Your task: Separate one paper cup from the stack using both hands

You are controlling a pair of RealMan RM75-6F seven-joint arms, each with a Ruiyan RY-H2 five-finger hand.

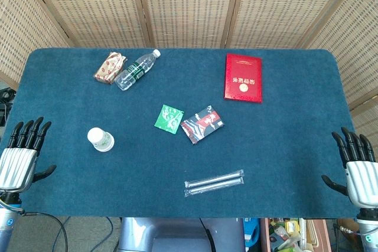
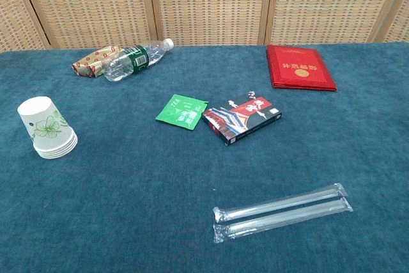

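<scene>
cup stack: paper cups (image 2: pixel 48 128) nested mouth-down, white with a green leaf print, several rims showing at the base; stands upright on the desk's left half, toward the near edge.
stack and left hand: left hand (image 1: pixel 22 156) hangs just inside the desk's left edge, near its front corner; the stack sits near it, to its right, not touching.
left hand: fingers spread and straight, holding nothing; silver back, black fingers.
right hand: right hand (image 1: pixel 359 168) over the desk's right edge near the front corner, fingers spread, holding nothing; well apart from the stack.
desk: blue felt-like cloth (image 1: pixel 283 134) with rounded far corners.
tea sachet: flat green packet (image 2: pixel 182 111) near the centre.
box: small flat printed carton (image 2: pixel 241 118) just right of the sachet.
straws: two long clear-wrapped straws (image 2: pixel 281 211) side by side near the front edge.
bottle: clear plastic bottle (image 1: pixel 137 69) lying on its side, green label, white cap, near the far edge; contents cannot be told.
snack: patterned wrapped packet (image 1: pixel 110 67) touching the bottle's left.
booklet: red flat cover (image 1: pixel 243 77) with gold lettering, far right.
</scene>
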